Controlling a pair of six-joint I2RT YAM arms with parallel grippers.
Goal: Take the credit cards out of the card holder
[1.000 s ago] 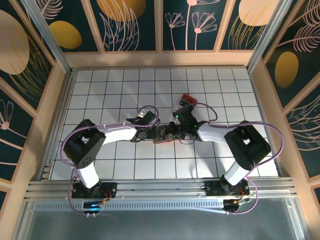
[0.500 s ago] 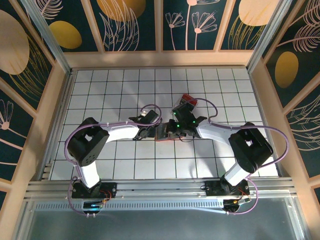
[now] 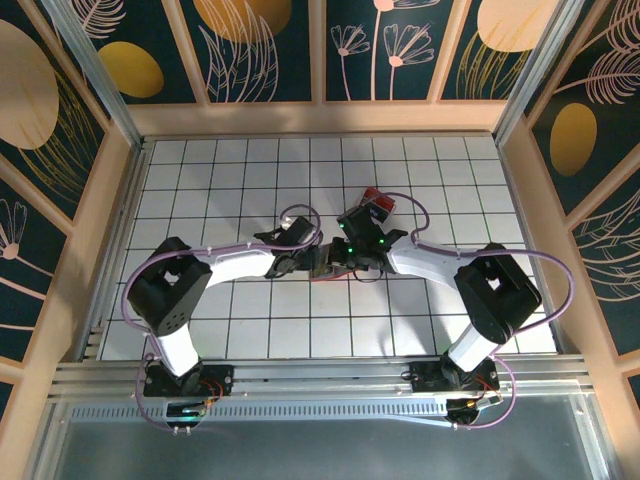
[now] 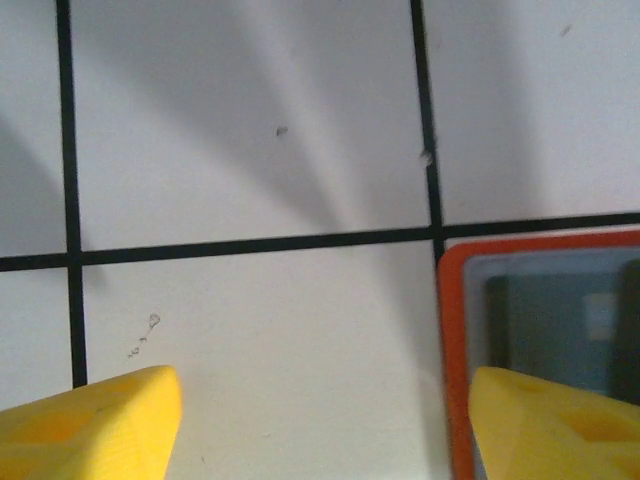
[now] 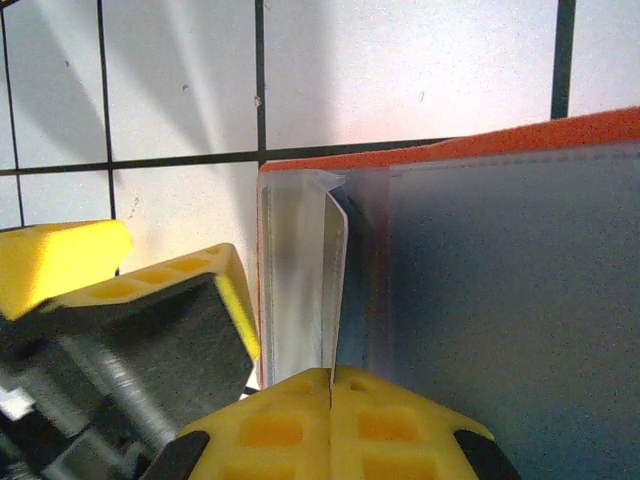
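The card holder [image 4: 545, 310] sat lower right of the wide-open left gripper [image 4: 320, 420], its clear flap [image 5: 300, 270] pinched in the right gripper [image 5: 330, 400].

The card holder [image 5: 500, 300] has a smooth, translucent plastic sleeve [image 5: 300, 270] — the table [image 5: 400, 70] is smooth, faintly specked.

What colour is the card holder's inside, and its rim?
The card holder is blue-grey inside with an orange-red rim, clearest in the left wrist view.

The table [image 3: 200, 170] is lit brightly and evenly from above. Soft diagonal shadows are cast over its tiles in both wrist views. The yellow fingers [image 4: 90, 420] are blurred, and faint glare is seen on the card holder [image 5: 480, 300].
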